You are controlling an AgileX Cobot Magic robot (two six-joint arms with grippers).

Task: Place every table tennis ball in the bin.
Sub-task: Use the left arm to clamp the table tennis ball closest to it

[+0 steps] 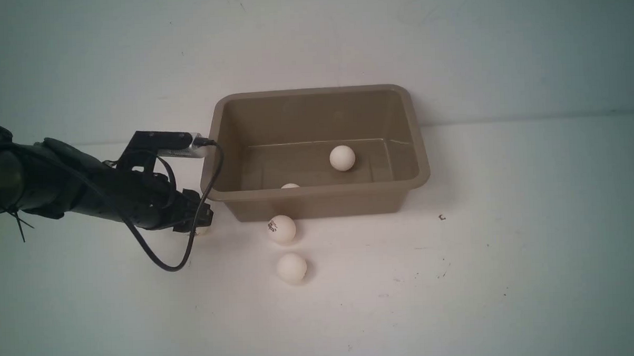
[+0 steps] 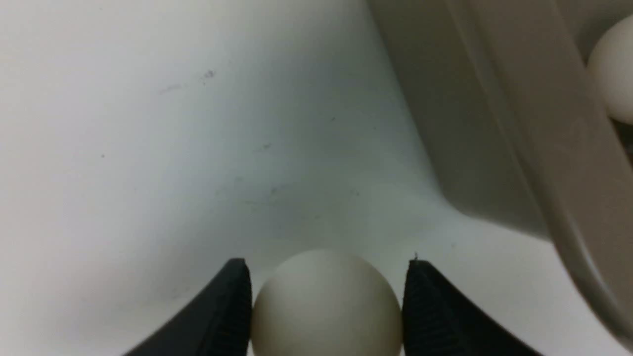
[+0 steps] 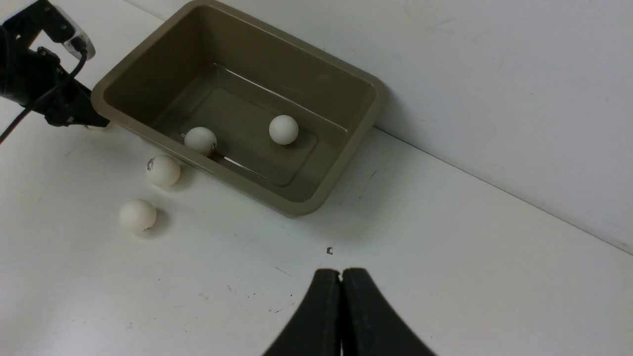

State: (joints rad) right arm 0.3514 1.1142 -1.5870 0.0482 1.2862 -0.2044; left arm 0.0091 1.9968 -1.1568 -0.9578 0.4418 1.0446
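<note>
The tan-brown bin (image 1: 317, 191) stands at mid-table with two table tennis balls inside, one (image 1: 342, 157) in the open and one (image 1: 290, 186) half hidden behind the near wall. Two more lie in front of it on the table: a ball with a dark logo (image 1: 281, 229) and a plain ball (image 1: 291, 267). My left gripper (image 1: 200, 224) is low at the bin's near left corner. In the left wrist view its pads touch both sides of another ball (image 2: 326, 306), which rests on the table. My right gripper (image 3: 341, 272) is shut and empty, out of the front view.
The white table meets a white wall just behind the bin. The bin's outer wall (image 2: 494, 123) rises close beside the left gripper. A black cable (image 1: 161, 260) loops down from the left wrist. A small dark mark (image 1: 442, 217) lies right of the bin.
</note>
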